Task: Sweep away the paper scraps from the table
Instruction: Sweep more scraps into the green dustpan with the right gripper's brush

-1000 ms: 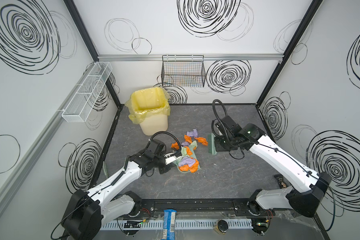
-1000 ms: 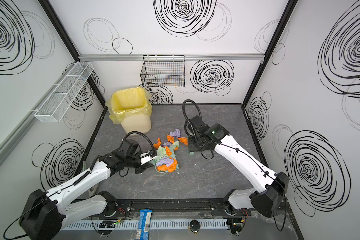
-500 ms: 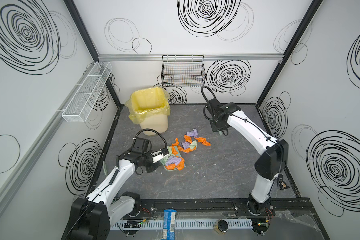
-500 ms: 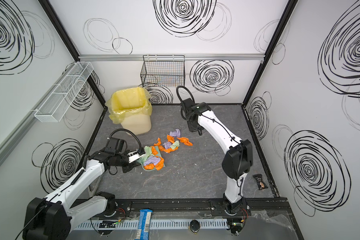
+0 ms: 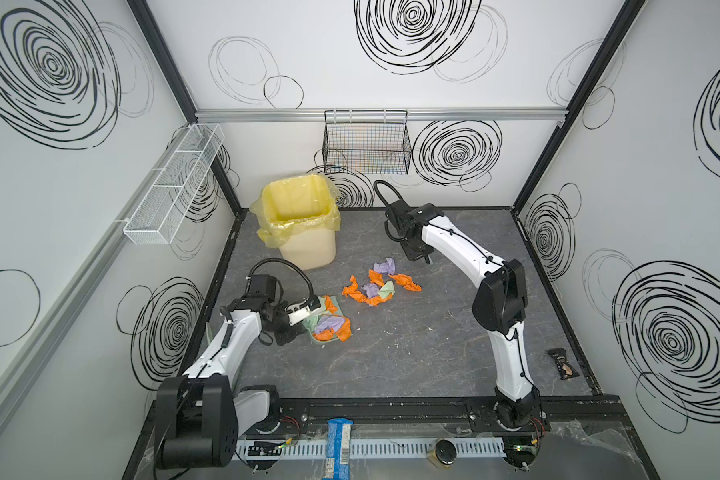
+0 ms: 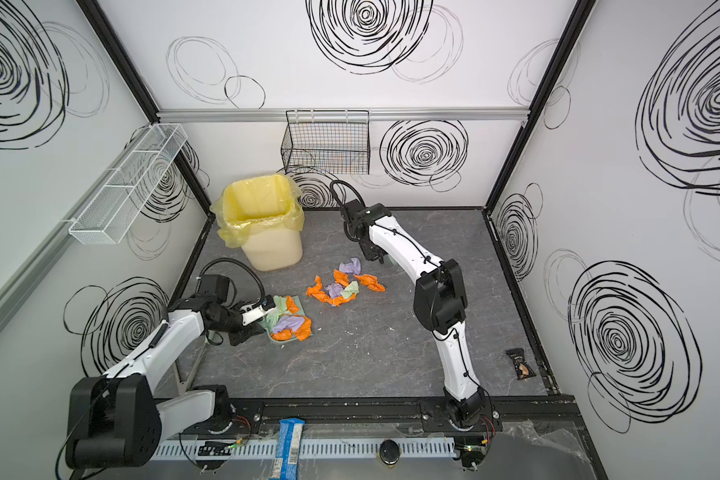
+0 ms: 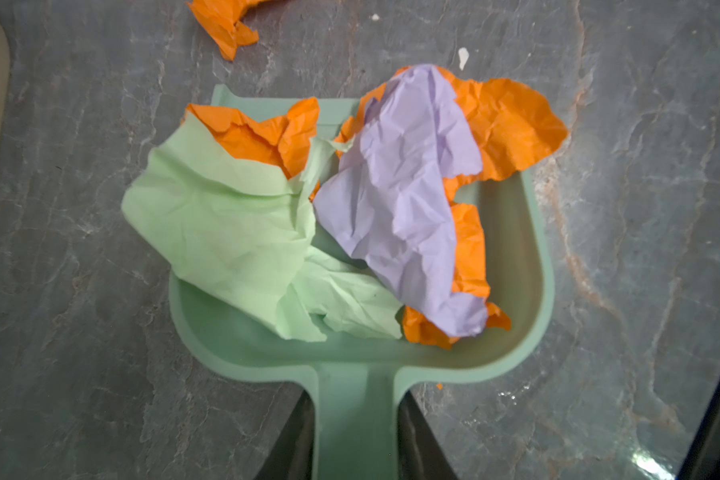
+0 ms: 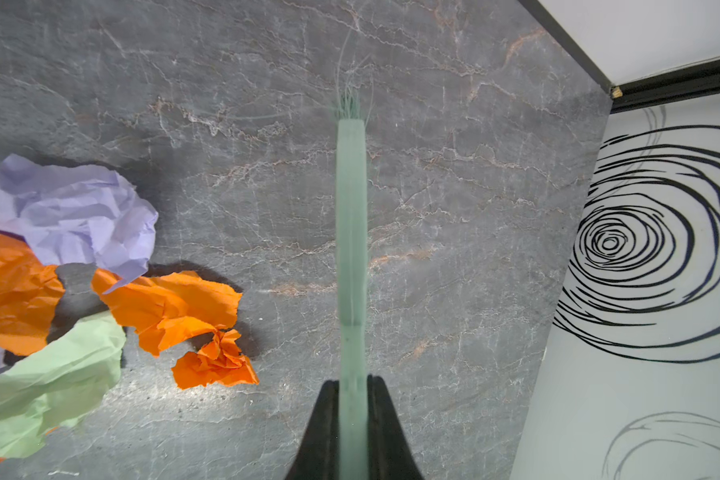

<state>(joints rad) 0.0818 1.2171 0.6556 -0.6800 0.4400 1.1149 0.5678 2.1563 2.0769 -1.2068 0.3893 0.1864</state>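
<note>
Wide grey desk [image 5: 433,353], and a yellow-lined bin [image 5: 304,232] standing far left. Down at the left, the mint dustpan [image 7: 533,257] lies on the desk, as far as I can tell. It's loaded with green, lilac and orange pieces, and the left fingers [image 7: 292,440] are clamped round its handle. The right fingers [image 8: 325,428] are pinched hard on the brush [image 8: 352,249]. The brush hangs just far and right of the loose paper scraps [image 5: 377,286] mid-desk, apart from them. I'd say we're between strokes: one load in, one heap to go. Next call, to my eye: brush down behind that heap, then drag it near and left towards the pan's lip.
</note>
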